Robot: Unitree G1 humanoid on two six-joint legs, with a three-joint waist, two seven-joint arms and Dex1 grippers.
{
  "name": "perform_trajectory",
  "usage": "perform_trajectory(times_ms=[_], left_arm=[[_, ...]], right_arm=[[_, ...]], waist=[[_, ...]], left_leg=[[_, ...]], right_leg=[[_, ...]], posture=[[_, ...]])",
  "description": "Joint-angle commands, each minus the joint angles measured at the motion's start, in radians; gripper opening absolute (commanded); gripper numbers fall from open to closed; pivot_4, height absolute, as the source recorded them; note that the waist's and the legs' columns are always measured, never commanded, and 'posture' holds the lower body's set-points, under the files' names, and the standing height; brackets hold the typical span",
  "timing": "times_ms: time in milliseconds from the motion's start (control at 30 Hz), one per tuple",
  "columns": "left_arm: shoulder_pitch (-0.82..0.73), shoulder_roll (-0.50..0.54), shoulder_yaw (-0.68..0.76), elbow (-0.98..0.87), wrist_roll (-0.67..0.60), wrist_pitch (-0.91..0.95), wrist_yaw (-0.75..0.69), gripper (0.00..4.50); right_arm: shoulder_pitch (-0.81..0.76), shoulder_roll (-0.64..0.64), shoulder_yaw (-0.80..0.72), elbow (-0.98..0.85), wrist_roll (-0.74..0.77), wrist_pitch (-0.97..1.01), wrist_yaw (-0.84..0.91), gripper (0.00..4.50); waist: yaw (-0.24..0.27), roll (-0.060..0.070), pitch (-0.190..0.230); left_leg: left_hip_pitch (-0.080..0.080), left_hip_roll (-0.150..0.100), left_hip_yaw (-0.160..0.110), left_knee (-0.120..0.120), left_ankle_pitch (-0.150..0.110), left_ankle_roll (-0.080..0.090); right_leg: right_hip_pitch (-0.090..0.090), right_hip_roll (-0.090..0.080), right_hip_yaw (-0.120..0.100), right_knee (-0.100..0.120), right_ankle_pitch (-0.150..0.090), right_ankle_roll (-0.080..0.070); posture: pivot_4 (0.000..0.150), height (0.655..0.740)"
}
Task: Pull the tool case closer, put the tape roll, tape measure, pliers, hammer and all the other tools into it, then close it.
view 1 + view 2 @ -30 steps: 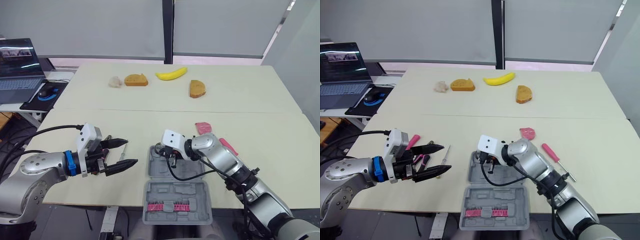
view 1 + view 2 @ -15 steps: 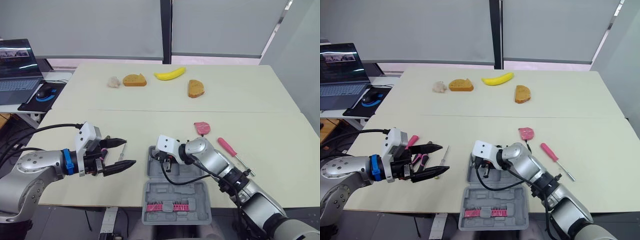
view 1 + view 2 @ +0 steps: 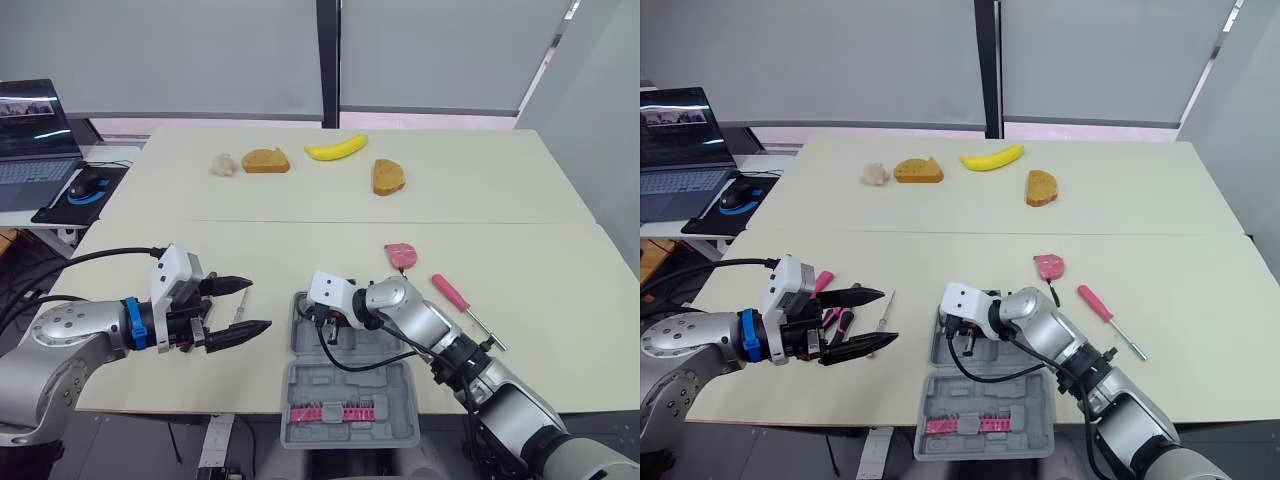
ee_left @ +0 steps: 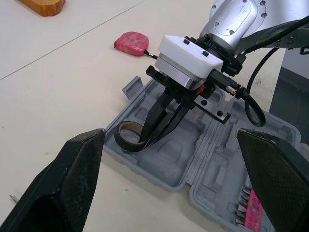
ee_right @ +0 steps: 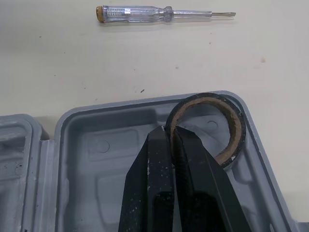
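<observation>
The grey tool case [image 3: 350, 385] lies open at the table's front edge. My right gripper [image 5: 172, 129] reaches into its far half, shut on the wall of the black tape roll [image 5: 207, 98], which rests in the corner pocket nearest my left arm. My left gripper [image 3: 255, 305] hovers open left of the case, above a small clear screwdriver [image 5: 145, 13] and pink-handled pliers [image 3: 832, 320]. A pink tape measure [image 3: 403, 253] and a pink-handled screwdriver [image 3: 452, 293] lie right of the case.
A strip of pink bits [image 3: 345, 412] sits in the case's near half. A banana [image 3: 336, 148], two bread slices [image 3: 264, 160] [image 3: 387, 176] and a pale lump [image 3: 222, 163] lie at the far side. A laptop [image 3: 30, 120] and mouse [image 3: 82, 186] are on a side desk to the left.
My right gripper has slid a little leftward and nearer inside the case with the tape roll, uncovering the pink-handled screwdriver. The left gripper has stayed put. The camera shifted slightly.
</observation>
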Motion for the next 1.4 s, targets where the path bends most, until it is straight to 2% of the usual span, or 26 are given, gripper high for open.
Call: perform_trajectory(times_ms=[33,633,767,1167,1400], left_arm=[[-0.012,0.011,0.006,-0.014,-0.001,-0.014,-0.003,4.5],[-0.015,0.007,0.001,0.006,0.013,-0.032,-0.014,4.5],[-0.015,0.008,-0.002,0.01,0.016,-0.035,-0.016,4.5],[-0.023,0.009,-0.01,0.021,0.025,-0.046,-0.025,4.5],[-0.031,0.012,-0.013,0.028,0.028,-0.047,-0.031,4.5]], right_arm=[[-0.014,0.002,-0.004,0.013,-0.012,-0.019,-0.003,0.04],[-0.022,0.017,-0.018,0.042,-0.019,-0.035,-0.014,0.04],[-0.023,0.015,-0.024,0.035,-0.017,-0.046,-0.017,0.92],[0.036,0.018,-0.108,-0.035,0.05,-0.118,-0.045,0.92],[0.08,0.081,-0.152,0.067,0.063,-0.264,-0.129,0.92]], waist=[[0.0,0.0,0.0],[0.0,0.0,0.0],[0.0,0.0,0.0],[0.0,0.0,0.0],[0.0,0.0,0.0]], left_leg=[[0.0,0.0,0.0,0.0,0.0,0.0],[0.0,0.001,0.002,0.0,0.0,-0.001],[0.0,0.001,0.002,0.0,0.0,-0.001],[0.0,0.001,0.003,0.0,0.0,-0.001],[0.0,0.003,0.005,-0.001,0.0,-0.001]], right_leg=[[0.0,0.0,0.0,0.0,0.0,0.0],[-0.001,0.001,0.003,0.0,0.0,0.0],[-0.001,0.001,0.003,0.0,0.0,-0.001],[-0.002,0.001,0.003,0.0,0.0,-0.001],[-0.002,0.002,0.005,0.0,0.001,-0.001]], posture=[[0.15,0.74],[0.15,0.74],[0.15,0.74],[0.15,0.74],[0.15,0.74]])
